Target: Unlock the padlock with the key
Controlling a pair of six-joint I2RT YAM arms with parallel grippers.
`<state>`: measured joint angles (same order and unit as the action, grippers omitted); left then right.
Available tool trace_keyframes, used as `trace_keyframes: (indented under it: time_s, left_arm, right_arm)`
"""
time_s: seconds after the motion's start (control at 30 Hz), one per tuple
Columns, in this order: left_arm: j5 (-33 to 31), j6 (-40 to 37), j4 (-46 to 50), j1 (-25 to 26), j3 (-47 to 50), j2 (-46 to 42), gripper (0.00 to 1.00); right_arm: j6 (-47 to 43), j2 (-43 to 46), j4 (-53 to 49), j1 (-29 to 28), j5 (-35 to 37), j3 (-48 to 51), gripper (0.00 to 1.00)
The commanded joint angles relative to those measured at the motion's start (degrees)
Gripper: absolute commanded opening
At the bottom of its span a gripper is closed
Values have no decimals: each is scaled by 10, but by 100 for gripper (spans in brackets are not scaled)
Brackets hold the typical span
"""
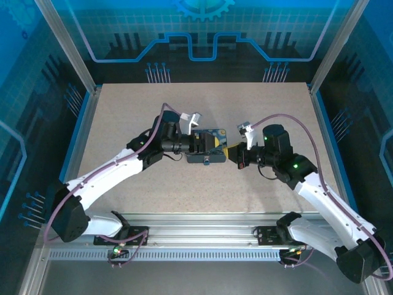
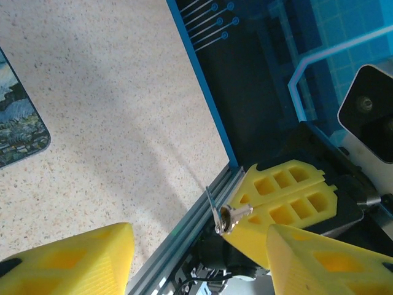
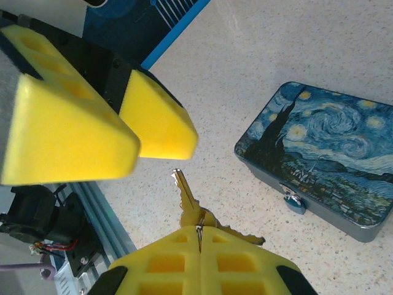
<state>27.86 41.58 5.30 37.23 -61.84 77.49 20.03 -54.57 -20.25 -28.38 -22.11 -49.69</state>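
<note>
The dark-blue night-sky box [image 3: 325,147] lies on the table, with the small bluish padlock [image 3: 293,201] hanging at its front clasp; from above, the padlock [image 1: 207,162] shows at the box's near edge. My right gripper [image 3: 198,236] is shut on the head and ring of the key [image 3: 186,192], whose brass blade sticks out toward the left gripper's fingers [image 3: 156,123]. My left gripper [image 2: 199,246] is open, with nothing between its yellow fingers [image 2: 73,264]. It faces the key [image 2: 224,215] a short way off. From above, the left gripper [image 1: 215,147] hovers over the box and the right gripper [image 1: 233,153] is just right of it.
A second key [image 3: 245,236] hangs from the same ring, pointing right. The box [image 1: 206,144] sits mid-table. A metal rail [image 1: 202,246] runs along the near edge, and blue-trimmed frame walls [image 1: 80,135] close in the sides.
</note>
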Motion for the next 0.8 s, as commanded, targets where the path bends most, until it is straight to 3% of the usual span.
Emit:
trace_keyframes:
  time_s: [0.0,0.13,0.3,0.77]
  left_arm:
    - [17,-15,7,11,-31,9,58]
    - [19,-16,7,16,-37,18,52]
    - [19,-17,8,21,-37,22,38]
    - [18,-16,1,23,-35,32,17]
  right_arm:
    - [-13,-6,9,-12,-4,-4,0]
    - [-18,-14,7,-19,2,-3,0]
    - [-16,-14,12,-25,10,-4,0]
    - [-19,-15,12,-34,12,-4,0]
